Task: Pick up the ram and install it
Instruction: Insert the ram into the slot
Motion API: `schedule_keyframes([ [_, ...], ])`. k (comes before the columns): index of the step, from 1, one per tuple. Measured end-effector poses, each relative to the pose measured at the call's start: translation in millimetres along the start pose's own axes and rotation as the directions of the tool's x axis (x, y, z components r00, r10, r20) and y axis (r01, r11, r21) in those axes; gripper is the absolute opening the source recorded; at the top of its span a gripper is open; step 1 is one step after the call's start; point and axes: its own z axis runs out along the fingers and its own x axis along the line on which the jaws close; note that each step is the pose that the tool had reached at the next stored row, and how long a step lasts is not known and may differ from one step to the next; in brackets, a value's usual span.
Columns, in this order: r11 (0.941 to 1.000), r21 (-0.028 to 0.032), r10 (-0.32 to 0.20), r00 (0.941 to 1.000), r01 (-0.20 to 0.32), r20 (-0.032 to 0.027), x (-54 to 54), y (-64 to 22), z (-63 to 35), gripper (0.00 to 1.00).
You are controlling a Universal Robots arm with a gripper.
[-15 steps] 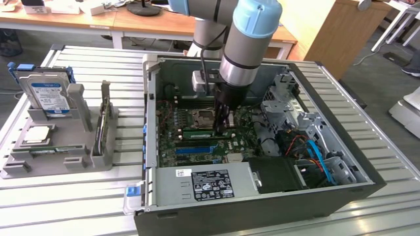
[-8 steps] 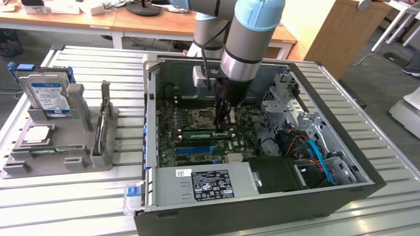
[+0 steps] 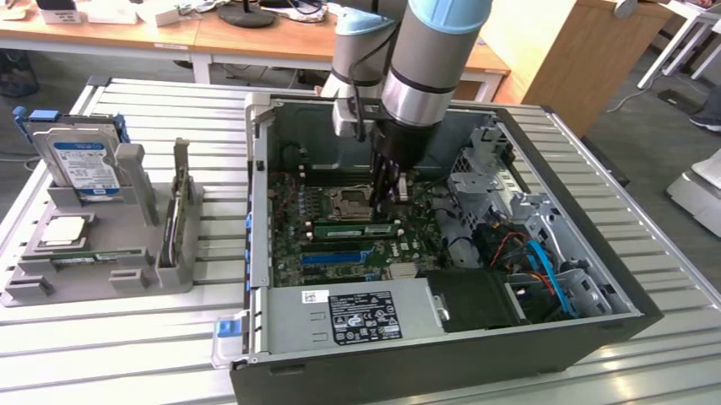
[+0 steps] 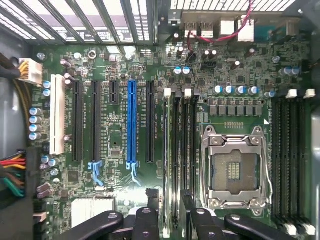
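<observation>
1 RAM stick (image 4: 167,145) stands edge-up on the motherboard (image 4: 235,70) near the CPU socket (image 4: 235,170). Your gripper (image 4: 169,197) straddles it, fingers (image 4: 152,212) part-spread, apparently clear. Likely light, stiff, fragile: pinch its flat faces mid-length.

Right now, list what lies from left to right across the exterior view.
Hard drive → case's left wall → processor socket → claw → blue cable.

A slatted metal table (image 3: 113,337) stands before wooden desks (image 3: 113,34) on a grey floor (image 3: 631,126).
</observation>
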Motion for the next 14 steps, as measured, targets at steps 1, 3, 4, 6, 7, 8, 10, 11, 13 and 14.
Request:
schedule_keyframes([
  [1,1.0000,0.0000,0.000,1.0000,0.000,0.0000,0.0,0.1,-2.3,0.31],
  [3,1.0000,0.0000,0.000,1.0000,0.000,-0.0001,0.0,0.2,-6.8,0.31],
  [4,1.0000,0.0000,0.000,1.0000,0.000,0.0000,-0.1,0.2,-8.8,0.31],
  [6,1.0000,0.0000,0.000,1.0000,0.000,-0.0001,-0.1,0.3,-12.3,0.31],
  [7,1.0000,-0.0001,0.000,1.0000,0.000,-0.0001,-0.1,0.4,-13.8,0.31],
  [8,1.0000,0.0000,0.000,1.0000,0.000,0.0000,-0.1,0.4,-15.2,0.31],
  [10,1.0000,0.0000,0.000,1.0000,0.000,0.0000,-0.2,0.5,-17.4,0.31],
  [11,1.0000,0.0000,0.000,1.0000,0.000,-0.0001,-0.2,0.5,-18.8,0.31],
  [13,1.0000,-0.0001,0.000,1.0000,0.000,-0.0001,-0.2,0.6,-22.0,0.31],
  [14,1.0000,0.0000,0.000,1.0000,0.000,0.0000,-0.2,0.7,-23.9,0.31],
])
